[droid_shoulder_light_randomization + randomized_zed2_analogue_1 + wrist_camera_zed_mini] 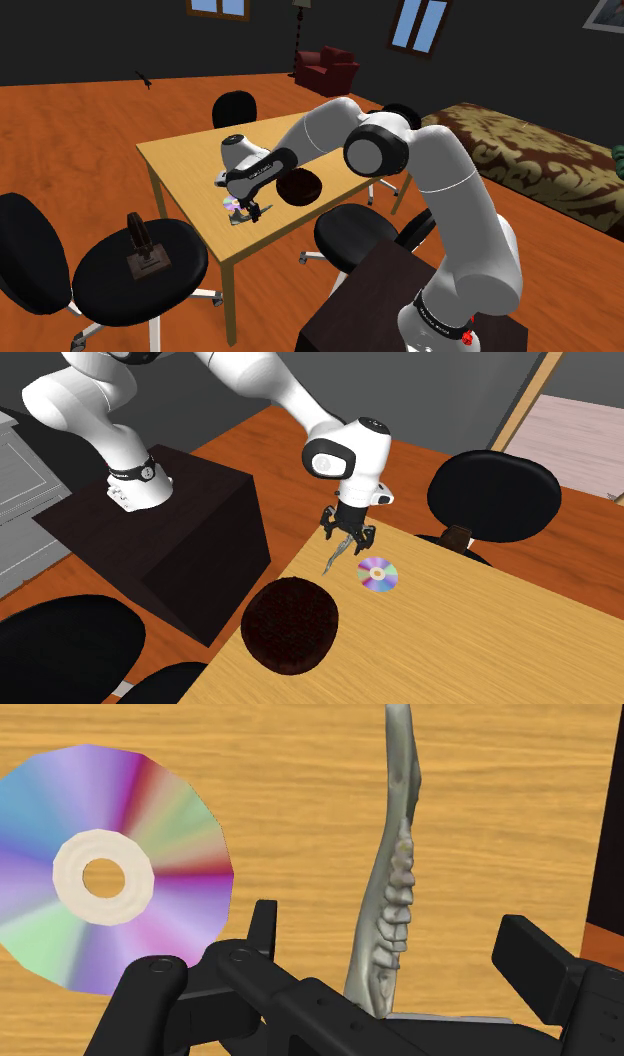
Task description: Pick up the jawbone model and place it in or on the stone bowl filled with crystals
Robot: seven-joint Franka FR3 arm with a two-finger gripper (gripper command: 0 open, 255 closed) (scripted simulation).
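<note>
- Shoulder view: the pincer [245, 212] is held low over the surface [180, 160] near its edge, with the dark bowl [300, 188] just beside it.
- Second exterior view: the jawbone model [337, 557] is seen at the surface's edge, beside a disc [378, 574].
- Wrist view: the fingers [262, 926] are spread apart, and the jawbone model lies untouched between them.

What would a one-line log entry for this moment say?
gripper: open | jawbone model: between fingers, unclasped | dark bowl: without jawbone | disc: on table
</note>
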